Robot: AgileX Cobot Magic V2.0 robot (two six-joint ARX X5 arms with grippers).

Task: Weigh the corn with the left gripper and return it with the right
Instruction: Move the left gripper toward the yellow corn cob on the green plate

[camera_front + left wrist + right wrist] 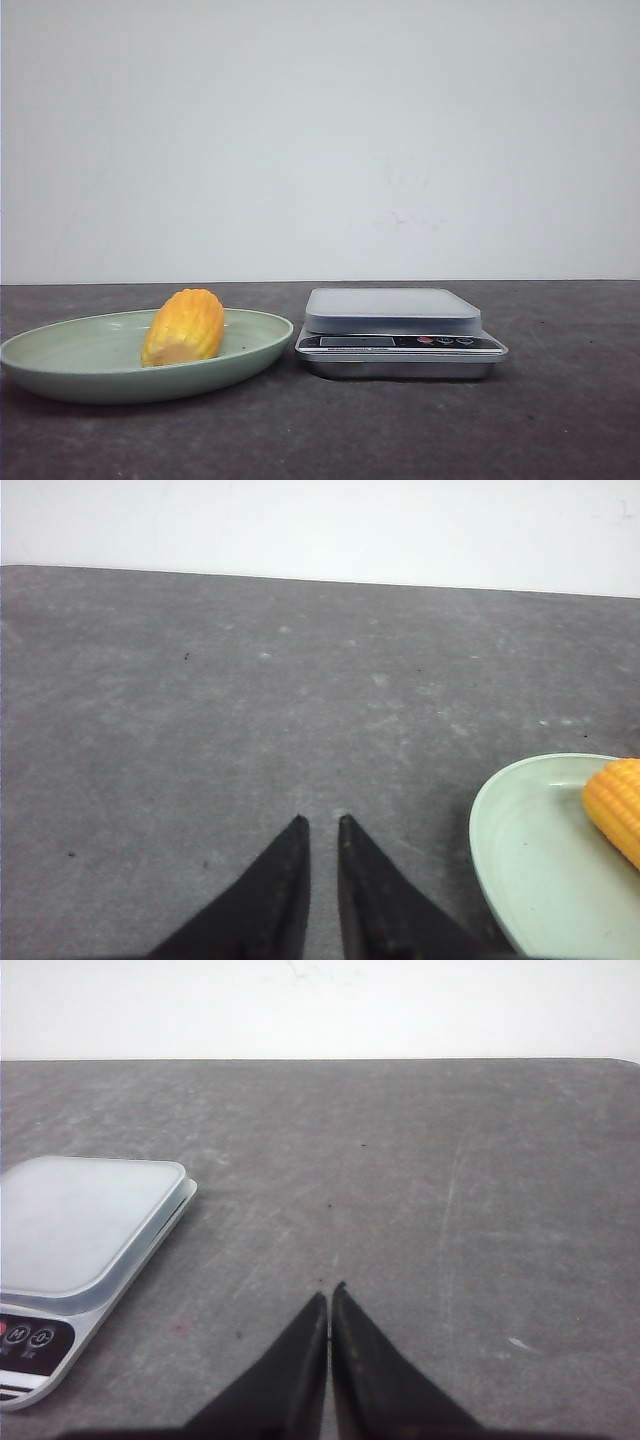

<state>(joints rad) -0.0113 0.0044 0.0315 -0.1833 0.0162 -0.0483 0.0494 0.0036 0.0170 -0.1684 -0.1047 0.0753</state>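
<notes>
The corn [184, 327], a short yellow-orange cob piece, lies in a pale green oval plate [60, 352] at the left of the table. A silver kitchen scale [395, 312] with a grey platform stands just right of the plate. Neither gripper shows in the front view. In the left wrist view my left gripper [320, 820] is empty, its jaws almost together with a narrow slit between them, over bare table beside the plate [520, 860] and corn [615, 805]. In the right wrist view my right gripper [330, 1290] is shut and empty, beside the scale [80, 1220].
The table is dark grey with a white wall behind it. The scale's button panel [440, 341] faces the front.
</notes>
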